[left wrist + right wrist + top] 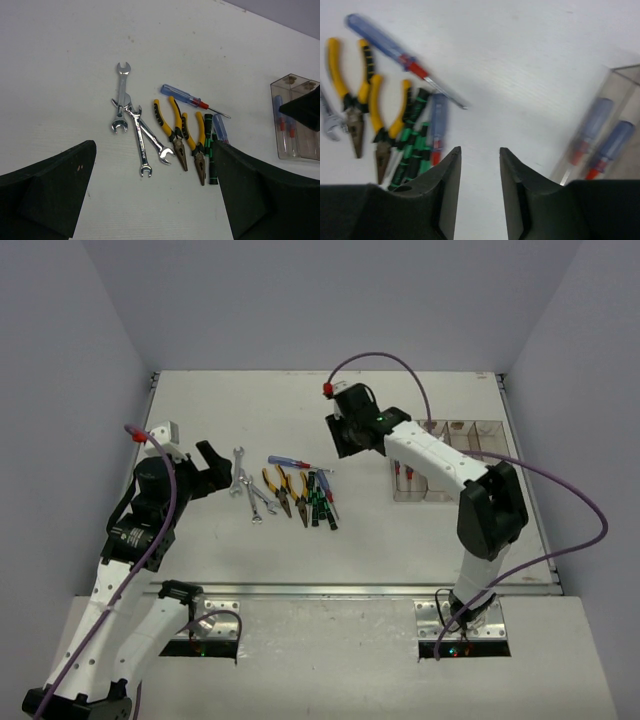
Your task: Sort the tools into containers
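Your left fingers are spread wide with nothing between them, hanging over the worktop just left of the loose tools. Your right fingers stand a narrow gap apart, also holding nothing, above bare worktop between the tool cluster and the clear bins.

Loose on the worktop, from left, you have three silver wrenches overlapping one another, then two yellow-handled pliers side by side. Next come black-and-green screwdrivers, bunched together with a blue-handled screwdriver against them. One blue-and-red screwdriver lies crosswise just beyond the pliers.

Two more blue-and-red screwdrivers already lie in the bins, at the end nearest the tools. You can't tell whether they share a compartment.
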Robot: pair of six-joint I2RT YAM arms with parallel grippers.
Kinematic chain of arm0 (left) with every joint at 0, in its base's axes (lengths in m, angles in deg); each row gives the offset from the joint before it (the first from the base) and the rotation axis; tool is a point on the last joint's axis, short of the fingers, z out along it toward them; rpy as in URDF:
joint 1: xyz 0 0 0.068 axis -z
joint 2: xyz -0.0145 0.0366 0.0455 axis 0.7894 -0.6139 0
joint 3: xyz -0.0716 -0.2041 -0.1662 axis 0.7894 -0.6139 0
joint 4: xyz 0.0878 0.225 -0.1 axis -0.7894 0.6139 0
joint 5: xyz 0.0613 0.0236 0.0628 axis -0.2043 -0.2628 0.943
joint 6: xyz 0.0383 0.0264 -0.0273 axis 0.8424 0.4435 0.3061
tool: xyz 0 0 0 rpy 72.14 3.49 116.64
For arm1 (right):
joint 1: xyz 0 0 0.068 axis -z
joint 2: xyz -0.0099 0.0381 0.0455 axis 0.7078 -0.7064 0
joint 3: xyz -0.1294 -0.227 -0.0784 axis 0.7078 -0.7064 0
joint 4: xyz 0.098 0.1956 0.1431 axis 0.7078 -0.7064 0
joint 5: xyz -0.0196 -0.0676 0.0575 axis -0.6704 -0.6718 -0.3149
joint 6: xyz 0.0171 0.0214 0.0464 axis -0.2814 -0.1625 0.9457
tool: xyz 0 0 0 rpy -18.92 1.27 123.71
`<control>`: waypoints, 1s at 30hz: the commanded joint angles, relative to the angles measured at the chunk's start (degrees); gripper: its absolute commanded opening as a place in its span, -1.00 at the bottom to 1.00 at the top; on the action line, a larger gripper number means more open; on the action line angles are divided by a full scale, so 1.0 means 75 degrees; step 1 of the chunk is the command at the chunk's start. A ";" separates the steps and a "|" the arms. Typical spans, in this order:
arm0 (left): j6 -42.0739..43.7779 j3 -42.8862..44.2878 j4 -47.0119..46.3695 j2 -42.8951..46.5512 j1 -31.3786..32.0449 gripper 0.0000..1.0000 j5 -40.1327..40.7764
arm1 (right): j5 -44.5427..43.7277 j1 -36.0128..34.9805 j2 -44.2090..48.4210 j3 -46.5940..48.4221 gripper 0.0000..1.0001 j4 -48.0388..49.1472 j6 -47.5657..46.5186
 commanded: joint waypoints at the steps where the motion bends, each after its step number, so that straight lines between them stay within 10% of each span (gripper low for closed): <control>1: 0.0028 -0.0008 -0.0364 0.0009 0.0041 1.00 0.0081 | 0.0363 -0.0799 -0.0471 -0.0175 -0.28 0.0850 0.0556; 15: 0.0016 -0.0004 -0.0340 0.0082 0.0041 1.00 0.0083 | 0.0256 -0.1237 -0.2671 0.1148 -0.46 0.0330 0.0820; 30: 0.0016 -0.0007 -0.0346 0.0108 0.0041 1.00 0.0063 | -0.0177 -0.1202 -0.2017 0.0875 -0.86 0.0173 0.0782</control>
